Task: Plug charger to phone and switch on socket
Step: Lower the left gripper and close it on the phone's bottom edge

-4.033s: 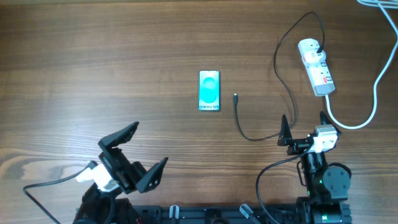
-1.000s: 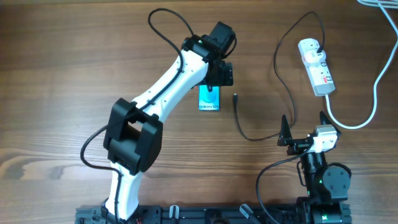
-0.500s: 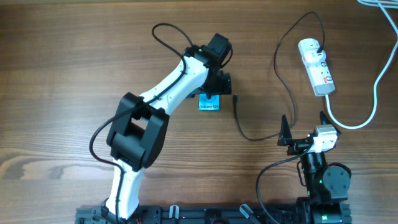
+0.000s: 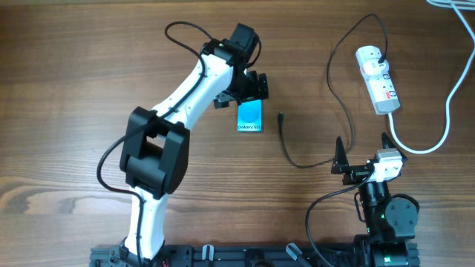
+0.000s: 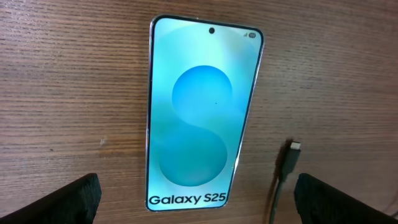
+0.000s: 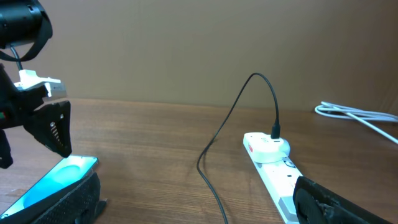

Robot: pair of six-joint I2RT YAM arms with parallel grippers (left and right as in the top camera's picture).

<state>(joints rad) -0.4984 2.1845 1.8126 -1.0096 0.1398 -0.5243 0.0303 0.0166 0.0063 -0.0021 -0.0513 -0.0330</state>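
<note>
Drew the left gripper (image 4: 243,92) back toward the far left, uncovering most of the Galaxy S25 phone (image 4: 250,117). Hovers there splayed wide, holding nothing. Leaves the phone flat in the middle of the worktop (image 4: 89,59), with the charger's plug tip (image 4: 280,116) just right of it, apart, not inserted. Keeps the right gripper (image 4: 363,150) parked near, likewise released. Looks like realigning, not grasping; power strip (image 4: 377,80) far right presumably yet to be switched on.

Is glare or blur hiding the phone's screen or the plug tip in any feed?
Left wrist: the teal-screened rectangular phone is sharp, lettering readable, no glare; the plug tip of the thin black charger cable is slightly softer. Overhead: even light, tip tiny. Right wrist: phone glows bright at lower left, detail lost.
</note>
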